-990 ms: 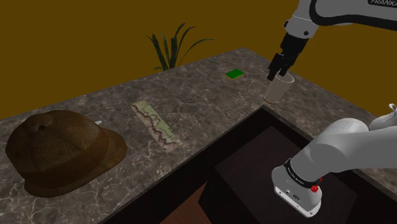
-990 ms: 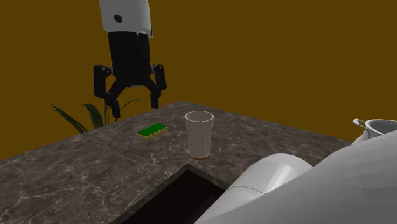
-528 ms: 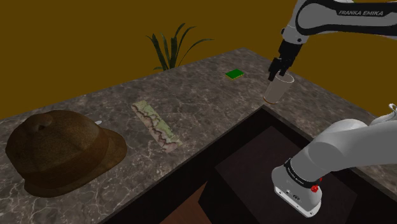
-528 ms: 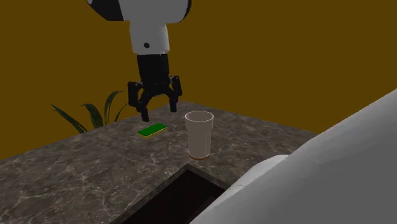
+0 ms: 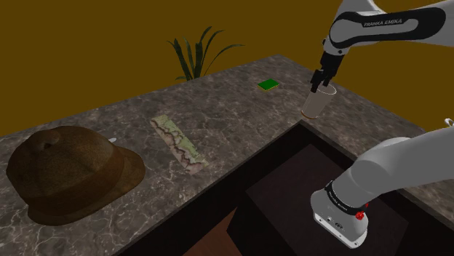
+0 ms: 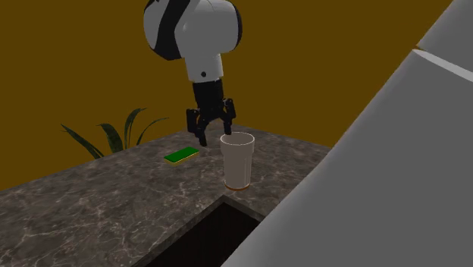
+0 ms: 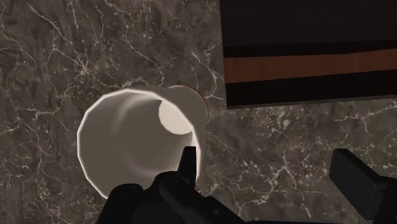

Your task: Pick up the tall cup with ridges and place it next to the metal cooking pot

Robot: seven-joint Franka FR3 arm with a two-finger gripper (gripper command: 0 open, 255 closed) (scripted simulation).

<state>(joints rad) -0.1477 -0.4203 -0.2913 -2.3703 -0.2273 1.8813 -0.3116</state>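
Note:
The tall cup (image 5: 315, 104) is pale and tapered, with an orange-brown ring at its base. It stands upright on the marble counter (image 5: 218, 116) near the corner of a dark recess. In the second exterior view the cup (image 6: 237, 161) has my gripper (image 6: 213, 130) hanging open just behind its rim. From the shoulder view my gripper (image 5: 319, 81) sits right above the cup. Looking down from the wrist, the cup (image 7: 137, 143) lies under one fingertip (image 7: 188, 162), while the other finger (image 7: 359, 181) stands far off over bare counter. Nothing is held. A sliver of a pale pot handle (image 5: 446, 124) shows at the shoulder view's right edge.
A flat green block (image 5: 269, 84) lies behind the cup. Further along the counter, toward the shoulder view's left, are a mottled strip (image 5: 178, 142) and a brown hat (image 5: 69, 171). The dark recess (image 5: 291, 182) drops away in front of the cup. A plant (image 5: 196, 54) stands behind the counter.
My gripper has come down and swung toward the cup, from higher up to just over the cup's rim. It stays open. The cup has not moved.

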